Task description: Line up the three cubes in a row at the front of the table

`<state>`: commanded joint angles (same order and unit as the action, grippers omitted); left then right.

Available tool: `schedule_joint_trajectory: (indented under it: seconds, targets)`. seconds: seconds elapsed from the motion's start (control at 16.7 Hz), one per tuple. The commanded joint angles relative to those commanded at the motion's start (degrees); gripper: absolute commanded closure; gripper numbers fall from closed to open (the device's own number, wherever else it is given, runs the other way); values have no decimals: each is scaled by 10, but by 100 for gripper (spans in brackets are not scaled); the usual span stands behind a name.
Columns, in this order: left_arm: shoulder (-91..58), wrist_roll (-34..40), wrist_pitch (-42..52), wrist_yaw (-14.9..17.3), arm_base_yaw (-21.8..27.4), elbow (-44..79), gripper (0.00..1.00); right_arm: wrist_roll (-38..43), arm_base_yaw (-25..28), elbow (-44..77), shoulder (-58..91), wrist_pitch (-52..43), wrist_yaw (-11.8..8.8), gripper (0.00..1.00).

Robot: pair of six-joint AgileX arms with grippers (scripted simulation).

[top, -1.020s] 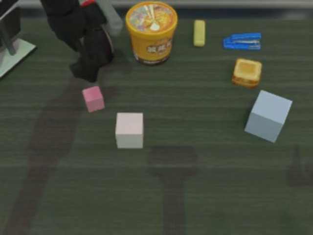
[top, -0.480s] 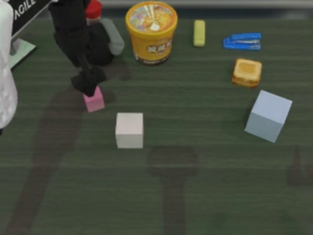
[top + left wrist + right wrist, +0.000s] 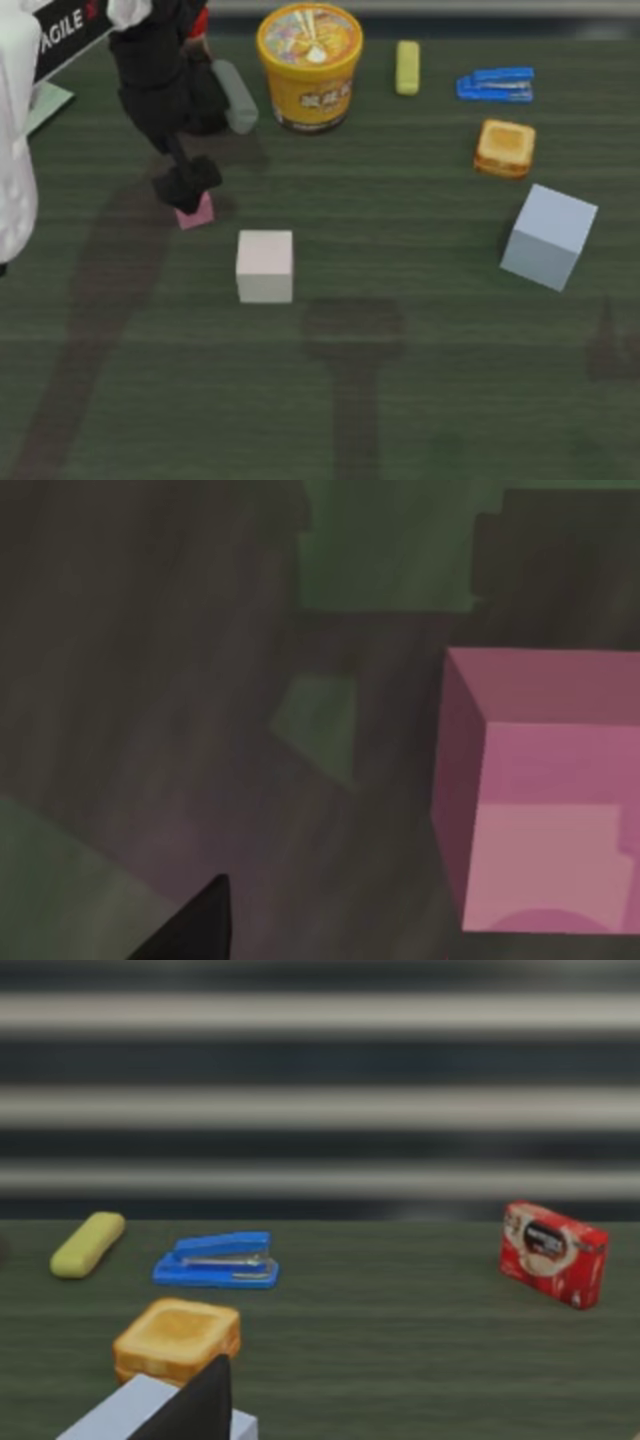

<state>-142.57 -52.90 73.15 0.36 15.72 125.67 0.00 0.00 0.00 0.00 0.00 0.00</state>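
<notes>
Cubes lie spread over the dark green desk (image 3: 420,400), none of them in a row. The small bright pink cube (image 3: 197,213) sits left of centre, mostly covered from above by the left claw (image 3: 187,186), which hangs right over it; whether the claw is wide, narrow or gripping the cube I cannot tell. The left wrist view shows that pink cube (image 3: 545,800) close up on the desk, with one dark fingertip (image 3: 195,928) apart from it. Just beside it, toward the front and right, stands the mid-sized pale pink-white cube (image 3: 265,265), not touching it. The largest pale blue-grey cube (image 3: 549,236) is well apart at the right side, turned at an angle. Near it, toward the back, rests an orange-brown toast-like block (image 3: 505,148), then a blue stapler (image 3: 496,84) and a small yellow bar (image 3: 407,67). A yellow noodle cup (image 3: 309,64) stands at the back centre. The right claw is out of the top view; its wrist view shows one dark fingertip (image 3: 200,1405), and a red box (image 3: 554,1252) farther off.
</notes>
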Motion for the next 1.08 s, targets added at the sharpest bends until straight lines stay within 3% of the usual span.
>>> schedule_joint_trajectory:
  seconds: [0.24, 0.54, 1.08]
  targets:
    - [-15, 0, -97, 0, 0, -78, 0, 0, 0, 0, 0, 0, 0, 0]
    - [-20, -1, -114, 0, 0, -94, 0, 0, 0, 0, 0, 0, 0, 0]
    - [-20, -1, -114, 0, 0, -94, 68, 0, 0, 0, 0, 0, 0, 0]
